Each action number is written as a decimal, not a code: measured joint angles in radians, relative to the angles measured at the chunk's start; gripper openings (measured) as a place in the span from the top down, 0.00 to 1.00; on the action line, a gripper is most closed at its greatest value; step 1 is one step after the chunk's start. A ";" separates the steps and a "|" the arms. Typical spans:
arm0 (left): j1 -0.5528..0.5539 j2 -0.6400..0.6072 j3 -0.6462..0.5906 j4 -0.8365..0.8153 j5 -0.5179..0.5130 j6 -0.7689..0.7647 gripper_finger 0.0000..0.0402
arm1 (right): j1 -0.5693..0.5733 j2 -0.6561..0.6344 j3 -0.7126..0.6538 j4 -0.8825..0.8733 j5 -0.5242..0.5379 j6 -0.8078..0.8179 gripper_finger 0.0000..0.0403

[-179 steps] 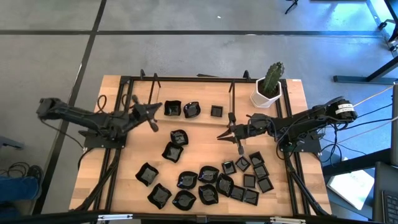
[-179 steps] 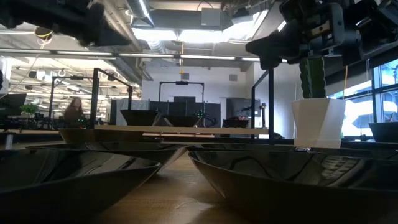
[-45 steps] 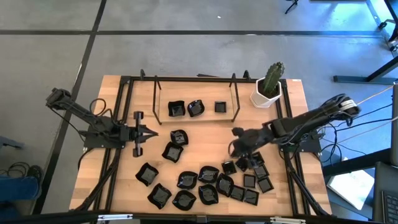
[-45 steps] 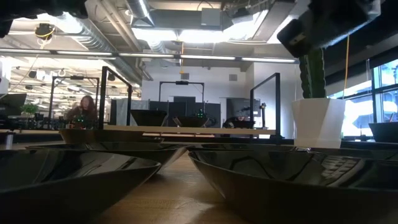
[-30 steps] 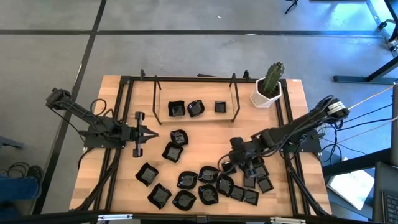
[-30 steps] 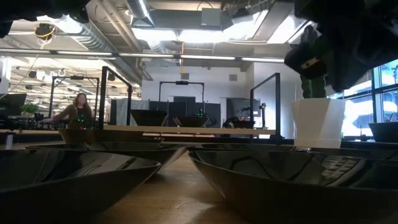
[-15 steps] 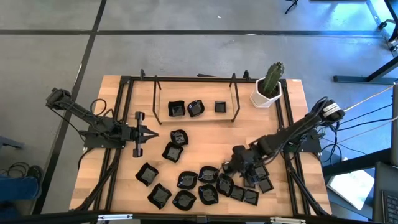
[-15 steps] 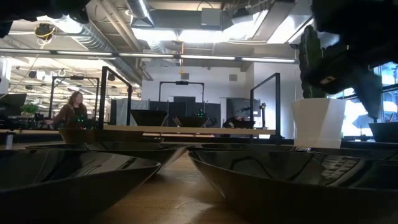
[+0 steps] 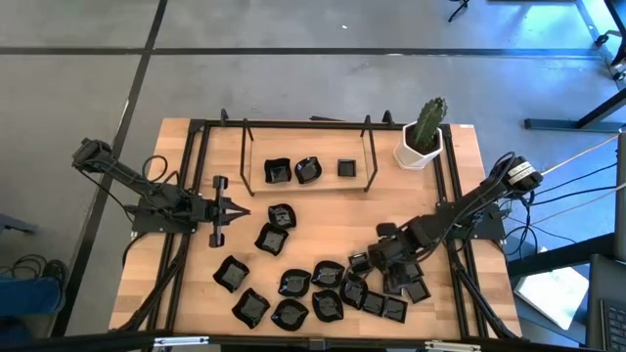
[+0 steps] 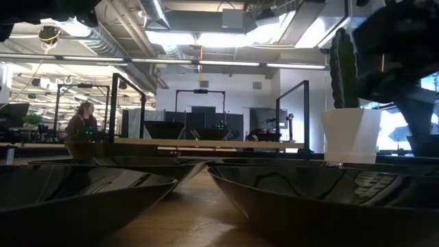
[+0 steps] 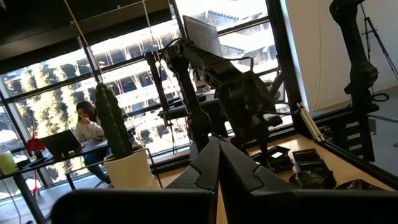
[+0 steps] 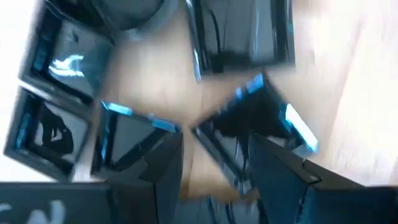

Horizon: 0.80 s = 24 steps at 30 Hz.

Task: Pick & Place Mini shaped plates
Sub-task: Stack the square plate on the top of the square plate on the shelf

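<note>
The right gripper is hovering with fingers spread over the mini shaped plates at the near right. The left gripper is waiting at the left, fingers pressed together.

Right gripper: arm extended low over the table, fingers spread apart. Left gripper: arm parked at table's left side (fingers together).
</note>
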 joint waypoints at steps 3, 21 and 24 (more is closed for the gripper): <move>0.000 0.000 0.000 0.000 0.000 0.000 0.98 | 0.000 0.000 0.000 0.099 0.017 -0.078 0.55; 0.000 0.000 0.000 -0.002 0.000 0.000 0.99 | -0.111 0.113 0.000 0.213 0.089 -0.257 0.60; 0.000 0.000 0.000 -0.003 0.000 0.000 0.99 | -0.121 0.136 0.000 0.235 0.068 -0.268 0.61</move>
